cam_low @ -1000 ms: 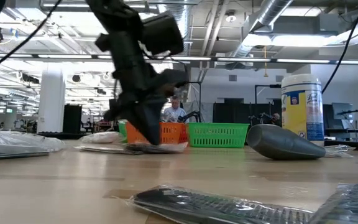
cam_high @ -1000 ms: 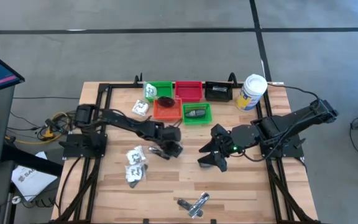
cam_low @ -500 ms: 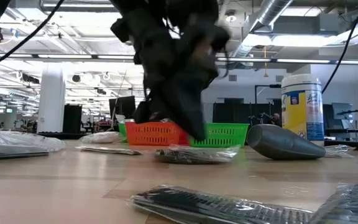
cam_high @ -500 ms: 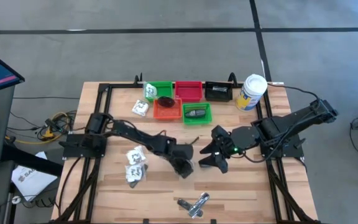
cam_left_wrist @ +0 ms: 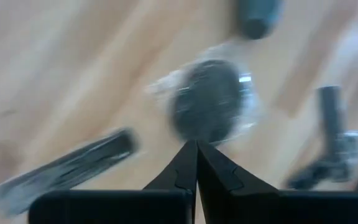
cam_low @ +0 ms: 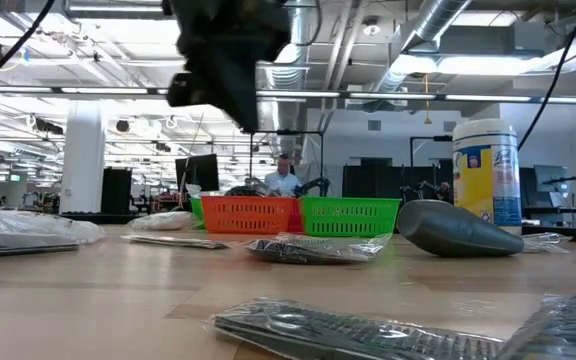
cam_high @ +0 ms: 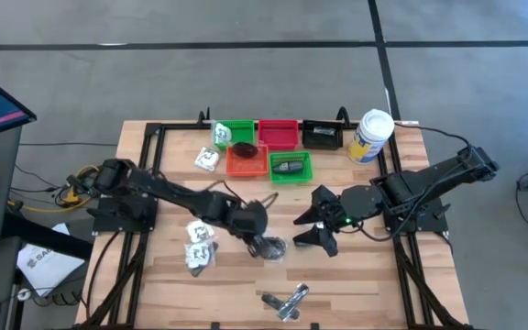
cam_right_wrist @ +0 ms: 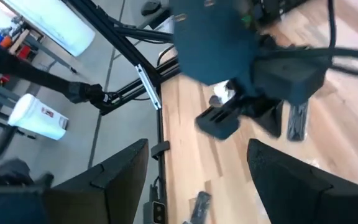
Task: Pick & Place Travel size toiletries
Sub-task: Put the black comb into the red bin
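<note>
On the wooden table (cam_high: pixel 356 275) one black round packet (cam_high: pixel 270 247) lies beside the pinched-shut left claw (cam_high: pixel 257 240); right claw (cam_high: pixel 312 227) wide.

The table (cam_high: pixel 356 275) is pale wood in lengthwise planks, edged by a black frame. Along its far side the trays run green (cam_high: pixel 238 131), red (cam_high: pixel 278 133) and black (cam_high: pixel 321 136), with an orange tray (cam_high: pixel 246 162) and a second green one (cam_high: pixel 290 167) just in front of them. Beside the black tray stands a white canister (cam_high: pixel 371 136) with a yellow and blue label. Both arms are dark, nearly black. The round piece (cam_high: pixel 270 247) in clear plastic, out in front of the orange tray, is black (dark grey in the left wrist view). The packets (cam_high: pixel 200 242) beyond it are clear with white contents and black marks. Nearest the table's front edge, the slim sachets (cam_high: pixel 285 301) are silvery.
</note>
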